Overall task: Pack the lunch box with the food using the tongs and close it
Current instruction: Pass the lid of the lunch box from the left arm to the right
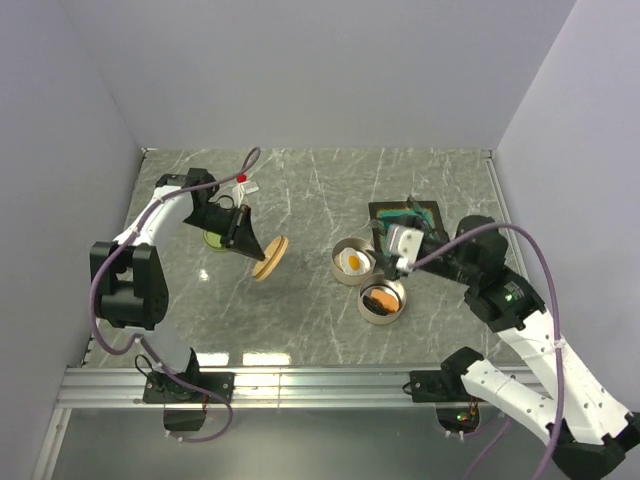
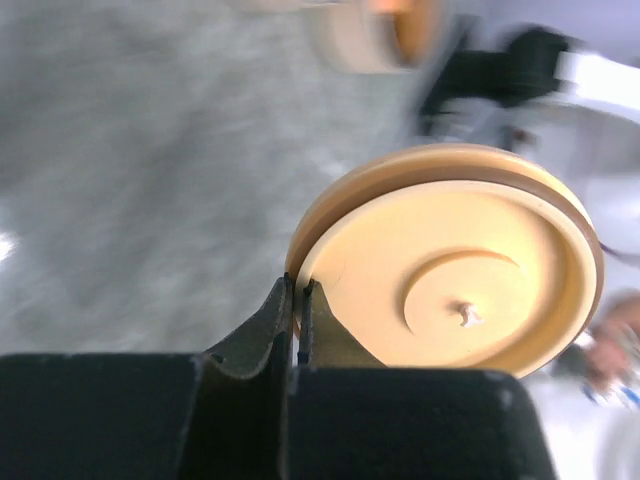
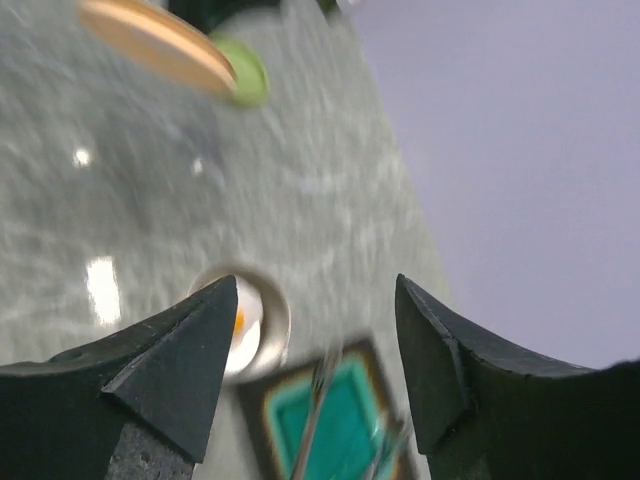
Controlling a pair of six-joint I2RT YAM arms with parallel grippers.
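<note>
Left wrist: the left end effector is closed on the rim of the lid. The fingers pinch only its edge, and the disc is held on edge above the table.
Lid: round, tan and stiff, with a raised centre. It is judged light. A thin-edge pinch may let it swing, so slow moves are advised.
Right wrist: the right end effector has its jaws apart with nothing between them. It hovers over the tray.
Tongs: the tongs show as a slim silver strip lying across the tray. They are blurred, so their exact lie cannot be told.
Tongs handling: judged light, springy and slippery. Take hold across both arms near mid-length, so that a squeeze closes the tips. A hold at the joined end would close them little.
Tray: teal with a dark rim, at the far right of the table, just behind the tins.
Egg: the egg lies inside one tin.
Orange piece: the orange piece lies inside the second tin, just beside the first.
Food handling: the pieces are small and judged light and smooth. They are likely to slip from metal tips, so grip them across the middle.
Green disc: the green disc lies on the table under the left arm. What it is cannot be told.
</note>
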